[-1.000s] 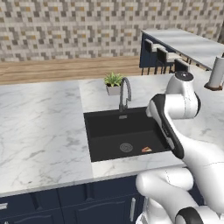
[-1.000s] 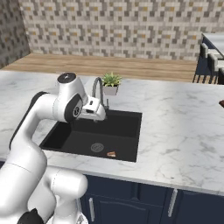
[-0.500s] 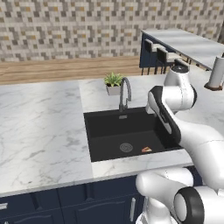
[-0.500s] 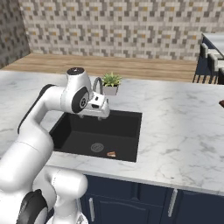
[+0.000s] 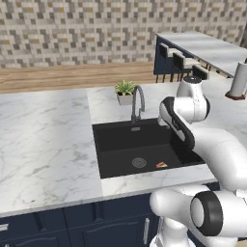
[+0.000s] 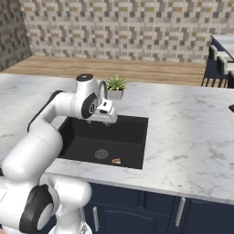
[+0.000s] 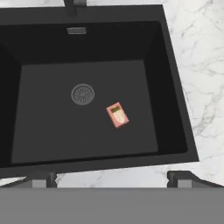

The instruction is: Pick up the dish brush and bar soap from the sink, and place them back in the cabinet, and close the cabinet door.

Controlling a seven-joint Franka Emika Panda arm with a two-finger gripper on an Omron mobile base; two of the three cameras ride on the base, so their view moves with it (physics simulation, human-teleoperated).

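White marble tabletop (image 5: 43,140), black sink (image 7: 26,131) sunk into it with chrome faucet (image 5: 137,102) behind, claw (image 7: 111,178) spread wide above the basin, grey drain (image 7: 82,94), bar soap (image 7: 117,115) lying on the sink floor just beside the drain.

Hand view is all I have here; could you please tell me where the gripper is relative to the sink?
Observer: In the right base view the gripper hangs over the back half of the sink, seemingly above counter level.
Operator: Thank you. Is anything tall standing close to the hand?
Observer: Yes, a chrome faucet arches up from the sink's back rim, just beside the hand.
Operator: And is there anything behind that?
Observer: A small potted plant stands on the marble counter right behind the faucet.
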